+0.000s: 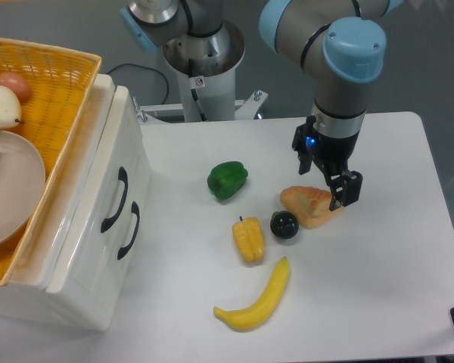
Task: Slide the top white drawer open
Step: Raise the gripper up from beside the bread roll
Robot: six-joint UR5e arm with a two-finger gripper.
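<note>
The top drawer [98,170] sits shut in the white cabinet [76,257] at the desk's [378,287] left edge, its black handle [113,199] untouched. The claw [329,175] hangs open and empty over the bread [309,205] near the right edge. The approach has not begun; next it must lower onto the bread.

bright even overhead light | soft shadows | sharp focus | mild glare on cabinet [76,249]
</note>
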